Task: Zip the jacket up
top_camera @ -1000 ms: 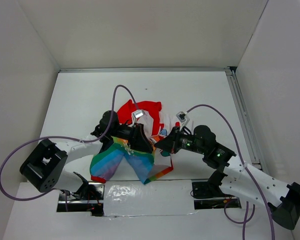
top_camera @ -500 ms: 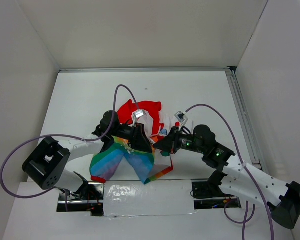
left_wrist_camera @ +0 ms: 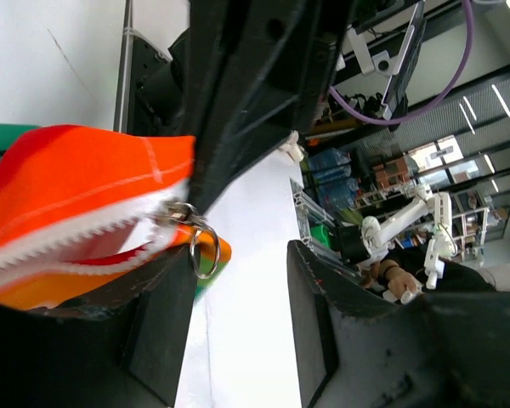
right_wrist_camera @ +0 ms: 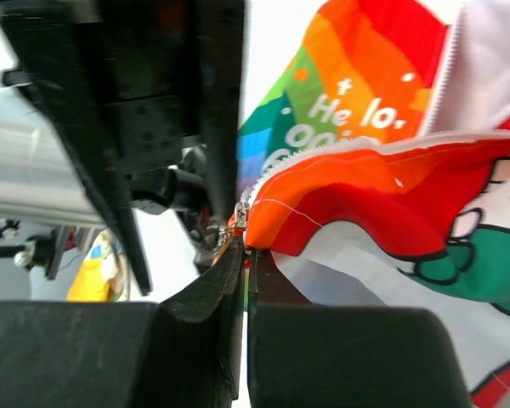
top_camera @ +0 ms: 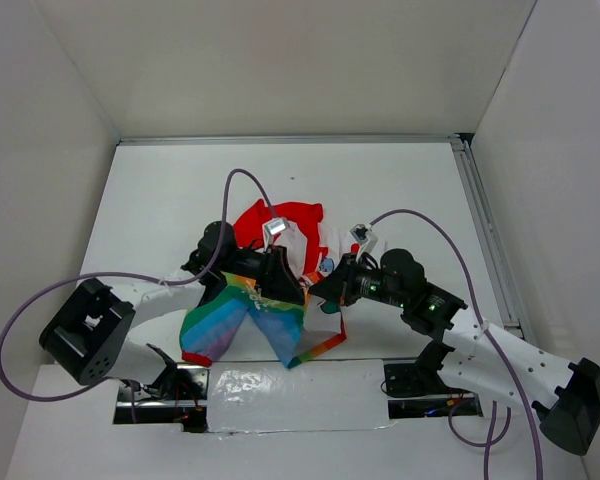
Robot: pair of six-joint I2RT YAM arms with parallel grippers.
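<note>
Logging the jacket (top_camera: 270, 325) lying bunched on the table (top_camera: 160, 200), right under both sets of fingertips. Red collar (top_camera: 280, 218) sitting beyond the tips, rainbow panel (top_camera: 215, 325) spreading on the near side toward the arm bases.

Noting left gripper (top_camera: 283, 283) and right gripper (top_camera: 322, 290) meeting almost tip to tip over the heap.

Left wrist view:
- Seeing left gripper (left_wrist_camera: 242, 255) with fingers (left_wrist_camera: 153, 340) standing well apart, bare white table showing in the gap.
- Spotting an orange-red fold of the jacket (left_wrist_camera: 76, 183) lying against the finger on the picture's left, with white zipper teeth (left_wrist_camera: 76, 242) running along the fold toward that fingertip.
- Finding the slider's ring pull (left_wrist_camera: 206, 248) hanging just at that fingertip, at the inner edge of the gap, with nothing pinching it.
- Catching the other arm's black finger reaching in just past the tips, touching the fold above the slider.

Right wrist view:
- Seeing right gripper (right_wrist_camera: 245, 255) with fingers (right_wrist_camera: 195, 314) pressed together, clamping the orange-red edge of the jacket (right_wrist_camera: 365, 195) right at the tips.
- Tracing zipper teeth (right_wrist_camera: 365, 151) leading away from the pinch.
- Noting rainbow panel (right_wrist_camera: 340, 93) with white lettering beyond the tips, and cartoon print (right_wrist_camera: 459, 255) beside one finger.
</note>
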